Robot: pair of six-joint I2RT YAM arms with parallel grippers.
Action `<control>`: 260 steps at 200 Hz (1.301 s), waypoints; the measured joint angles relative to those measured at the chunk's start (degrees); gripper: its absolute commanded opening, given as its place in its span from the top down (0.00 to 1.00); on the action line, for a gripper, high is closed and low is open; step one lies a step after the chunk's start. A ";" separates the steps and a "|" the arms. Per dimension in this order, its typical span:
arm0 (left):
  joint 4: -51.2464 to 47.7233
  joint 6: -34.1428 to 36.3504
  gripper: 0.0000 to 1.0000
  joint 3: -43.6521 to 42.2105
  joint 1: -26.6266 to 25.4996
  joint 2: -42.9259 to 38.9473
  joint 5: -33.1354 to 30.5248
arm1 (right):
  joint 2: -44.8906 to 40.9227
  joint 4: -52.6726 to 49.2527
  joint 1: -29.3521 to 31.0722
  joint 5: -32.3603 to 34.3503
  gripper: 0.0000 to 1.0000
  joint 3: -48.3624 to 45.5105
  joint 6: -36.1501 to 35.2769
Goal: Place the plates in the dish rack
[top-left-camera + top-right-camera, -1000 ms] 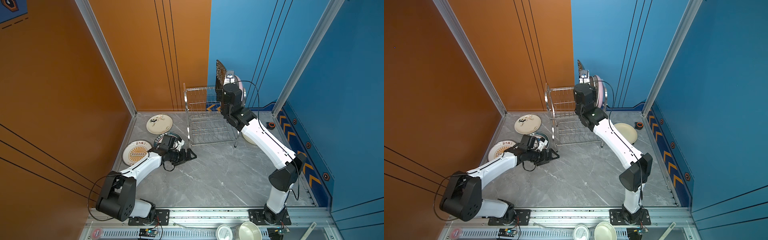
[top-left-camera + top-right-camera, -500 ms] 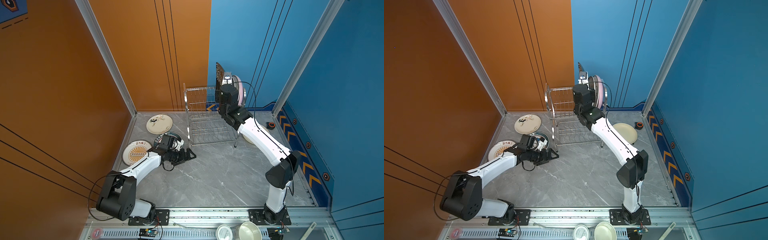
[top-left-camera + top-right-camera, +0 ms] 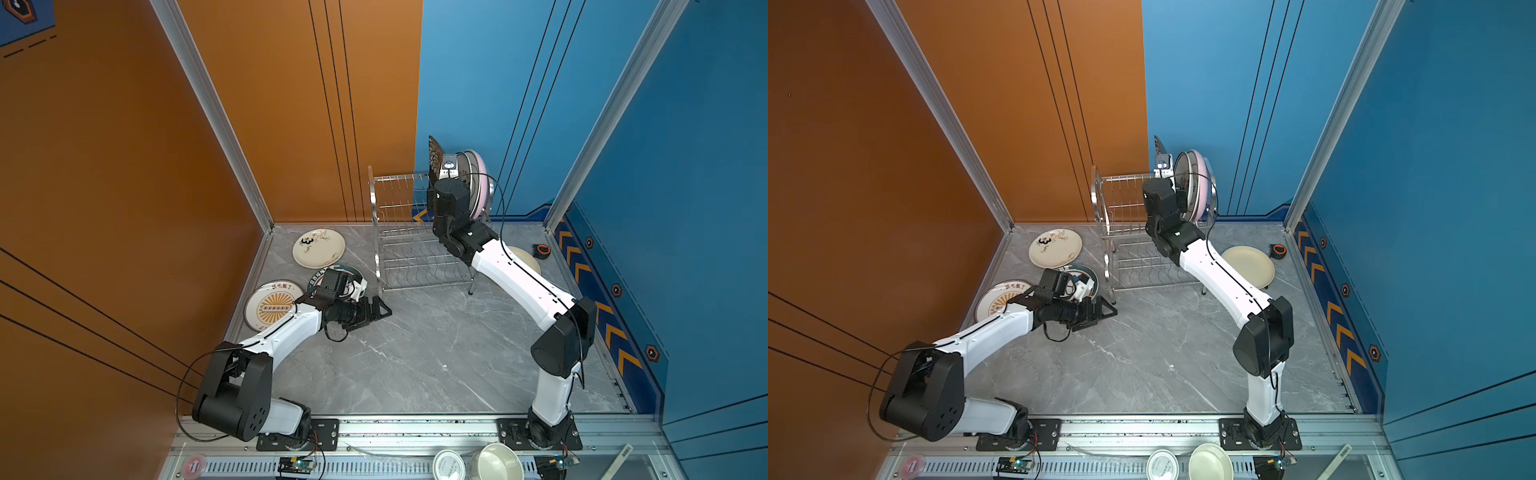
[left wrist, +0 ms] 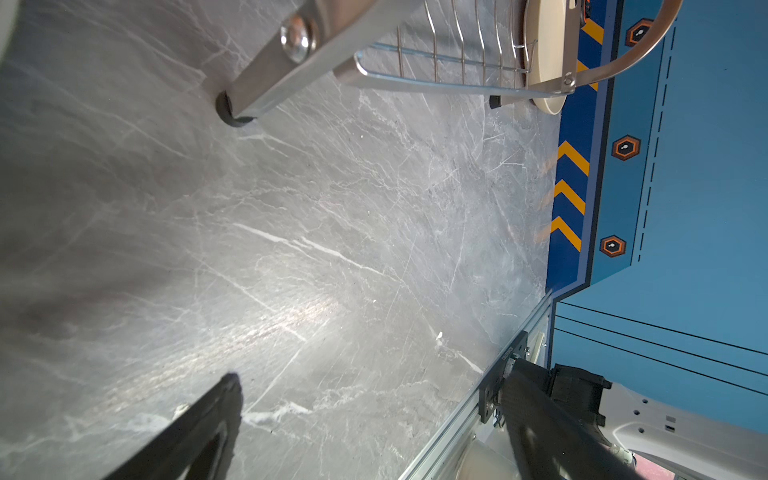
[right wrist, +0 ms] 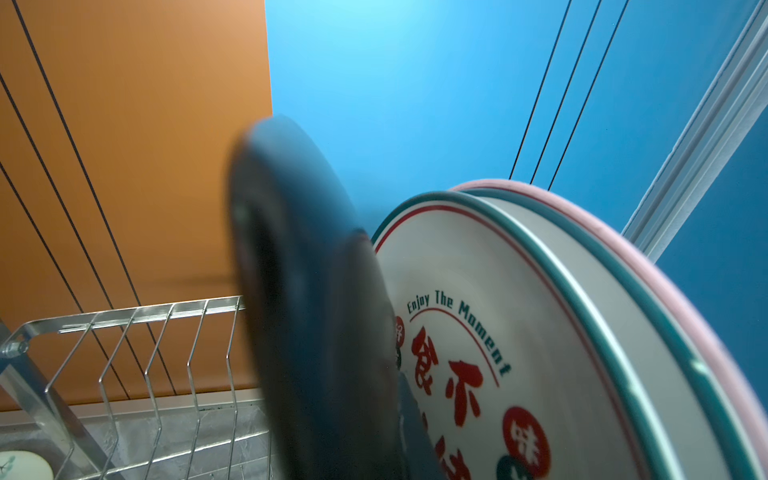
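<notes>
1. Grey surface (image 3: 415, 361) is carrying four plates lying flat: sunburst plate (image 3: 272, 307), panda plate (image 3: 318, 248) and dark-rimmed plate (image 3: 354, 272) left of the dish rack (image 3: 415, 266), cream plate (image 3: 1250, 266) right of it.
2. Pink plate (image 3: 482, 183) and lettered plate (image 5: 519, 332) are standing upright at the rack's top tier, right end.
3. My right jaws are clenching the black floral plate (image 3: 435, 156) upright, just beside those.
4. My left jaws are hanging released, low near the rack's front-left leg.

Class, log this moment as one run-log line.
right gripper: shut on black floral plate, upright over dish rack | left gripper: open, empty, low over table
</notes>
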 measured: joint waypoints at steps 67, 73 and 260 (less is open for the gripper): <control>0.00 0.00 0.02 -0.66 0.22 -1.09 -0.02 | -4.50 1.64 0.15 -0.02 0.89 -5.95 0.68; 0.00 -0.02 0.02 -0.72 0.22 -1.18 -0.02 | -4.68 1.70 0.15 -0.02 0.85 -6.19 0.90; -0.04 -0.37 0.02 -1.99 0.26 -5.62 -0.96 | -15.43 -0.28 4.02 0.02 0.46 -8.46 4.76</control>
